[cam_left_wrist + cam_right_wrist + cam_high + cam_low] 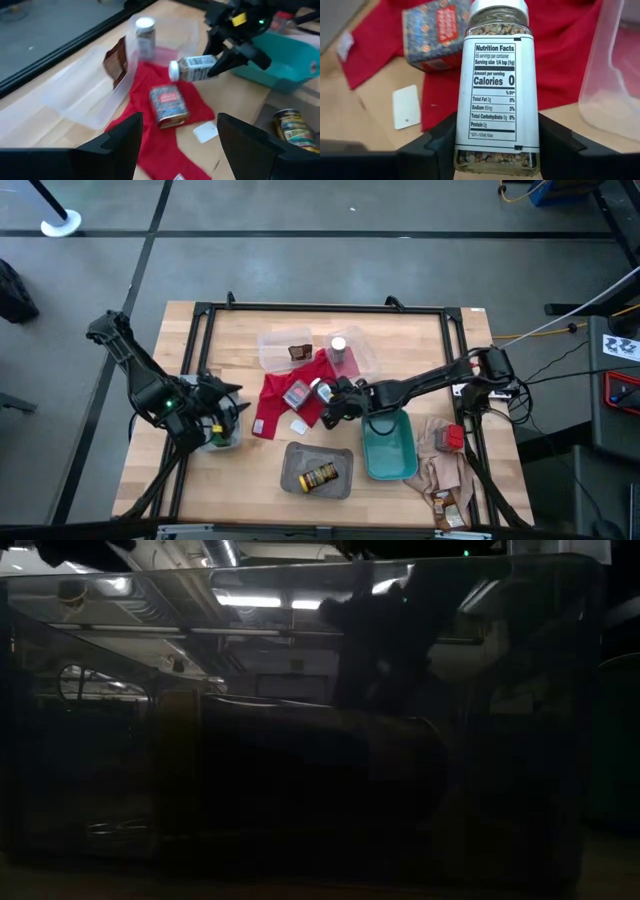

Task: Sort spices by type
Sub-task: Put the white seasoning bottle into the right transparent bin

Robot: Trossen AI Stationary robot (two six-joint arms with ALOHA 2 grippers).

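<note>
Spices lie spread over the middle of the wooden surface (pixel 240 470) in the high view. Near its centre the right gripper (pixel 330 402) has its jaws clenched on a white-capped bottle (pixel 496 90), which is lifted and tipped sideways over the red cloth (pixel 280 402); the right wrist view shows the nutrition label between the two dark fingers. A red tin (pixel 296 392) rests on the cloth just left of the bottle, and a small white card (pixel 300 425) lies at the cloth's lower edge. Above the cloth sits a clear tray (pixel 272 352) with a brown packet (pixel 299 352) in it, and a second white-capped bottle (pixel 338 352) stands upright in another clear tray just right of it. A grey tray (pixel 295 475) at lower centre holds a yellow-labelled jar (pixel 319 477) on its side. The teal tray (pixel 390 455) sits just below the right arm. At the left edge the left gripper (pixel 222 425) hovers over a green-lidded jar; its jaws are open and empty.
</note>
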